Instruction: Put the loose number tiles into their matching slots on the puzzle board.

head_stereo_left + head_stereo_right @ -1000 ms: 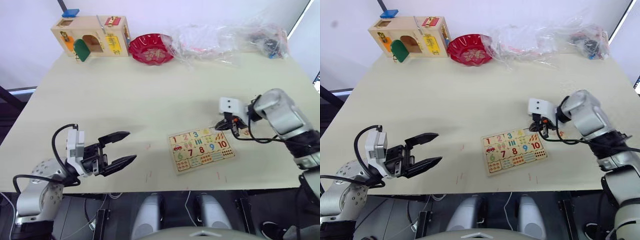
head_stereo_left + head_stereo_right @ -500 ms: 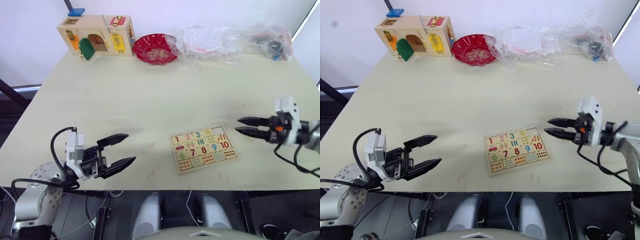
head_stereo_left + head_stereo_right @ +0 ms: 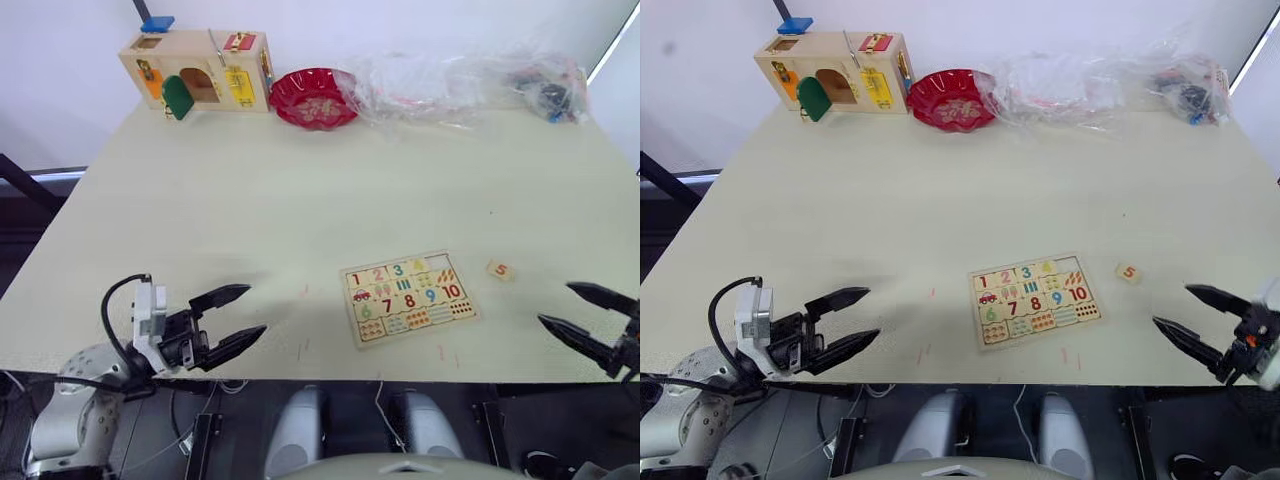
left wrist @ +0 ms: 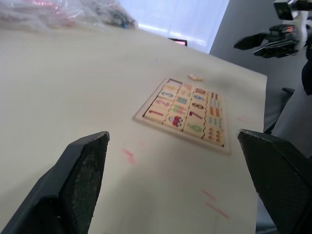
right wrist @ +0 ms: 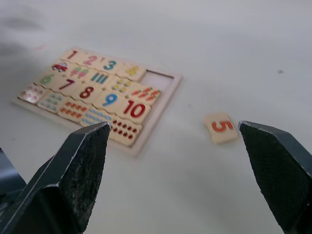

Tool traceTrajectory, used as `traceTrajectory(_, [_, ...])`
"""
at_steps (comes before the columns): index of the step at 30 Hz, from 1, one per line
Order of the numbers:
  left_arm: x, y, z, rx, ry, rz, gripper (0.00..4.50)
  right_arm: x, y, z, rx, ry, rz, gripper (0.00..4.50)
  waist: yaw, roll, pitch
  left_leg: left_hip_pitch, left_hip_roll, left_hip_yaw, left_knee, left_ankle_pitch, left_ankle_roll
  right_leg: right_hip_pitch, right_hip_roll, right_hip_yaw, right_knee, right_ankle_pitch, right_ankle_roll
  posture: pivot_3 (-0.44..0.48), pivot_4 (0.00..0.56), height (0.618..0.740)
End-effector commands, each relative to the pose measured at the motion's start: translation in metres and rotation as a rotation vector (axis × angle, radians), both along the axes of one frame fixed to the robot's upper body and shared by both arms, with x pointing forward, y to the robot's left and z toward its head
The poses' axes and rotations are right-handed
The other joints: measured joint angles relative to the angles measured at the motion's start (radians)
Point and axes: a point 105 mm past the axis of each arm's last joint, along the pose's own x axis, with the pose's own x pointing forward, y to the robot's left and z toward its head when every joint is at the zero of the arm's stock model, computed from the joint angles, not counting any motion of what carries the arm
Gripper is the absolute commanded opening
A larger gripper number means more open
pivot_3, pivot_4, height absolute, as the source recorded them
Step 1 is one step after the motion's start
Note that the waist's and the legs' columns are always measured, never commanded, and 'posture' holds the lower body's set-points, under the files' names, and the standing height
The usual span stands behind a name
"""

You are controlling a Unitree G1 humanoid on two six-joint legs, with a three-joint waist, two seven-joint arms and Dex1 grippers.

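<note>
From the left eye view we record the puzzle board [image 3: 408, 297] lying flat near the table's [image 3: 300, 190] front edge, with one loose tile printed 5 [image 3: 500, 270] on the bare table just beside the board's right end, not touching it. The left gripper [image 3: 232, 317] hangs over the front-left edge, fingers spread and holding nothing; the right gripper [image 3: 585, 317] sits at the front-right corner, likewise spread and empty. Along the far edge stand a wooden latch box [image 3: 196, 70], a red bowl [image 3: 315, 97] and crumpled clear plastic bags [image 3: 460, 75]. The right wrist view adds what the head views cannot resolve: the top row's last slot [image 5: 159, 79] is empty, with 1, 2 and 3 seated. The left wrist view shows the board [image 4: 185, 111] unobstructed.
</note>
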Motion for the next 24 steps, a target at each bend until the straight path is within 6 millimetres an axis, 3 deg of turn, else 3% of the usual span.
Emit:
traceTrajectory(1, [-0.003, 0.011, 0.002, 0.026, -0.023, 0.016, 4.5, -0.006, -0.006, 0.002, -0.01, -0.036, -0.03, 4.39, 0.0, 0.0, 0.0, 0.0, 0.0, 0.0, 0.0, 0.0, 0.0, 0.0, 0.0, 0.0, 0.0, 0.0, 0.0, 0.0, 0.15, 0.74])
traceTrajectory(8, [-0.003, 0.015, 0.0, 0.033, -0.026, 0.013, 4.5, -0.003, 0.0, -0.006, -0.006, -0.004, -0.02, 4.39, 0.002, 0.0, 0.0, 0.0, 0.001, 0.0, 0.001, 0.0, 0.0, 0.0, 0.0, 0.0, 0.0, 0.0, 0.0, 0.0, 0.15, 0.74])
traceTrajectory(15, [0.001, 0.006, 0.01, 0.02, -0.068, -0.084, 4.5, 0.034, 0.014, -0.008, -0.105, 0.041, 0.018, 4.39, 0.001, 0.0, 0.0, 0.001, 0.001, 0.001, 0.001, 0.0, 0.0, -0.001, 0.0, 0.001, 0.0, 0.0, 0.0, 0.0, 0.15, 0.74])
traceTrajectory(24, [0.01, -0.003, 0.025, 0.017, -0.105, -0.173, 4.5, 0.084, 0.009, -0.018, -0.192, 0.178, 0.047, 4.39, 0.002, 0.0, 0.0, 0.0, 0.0, 0.002, 0.002, 0.0, 0.0, -0.001, 0.0, 0.001, 0.0, 0.0, 0.0, 0.0, 0.15, 0.74])
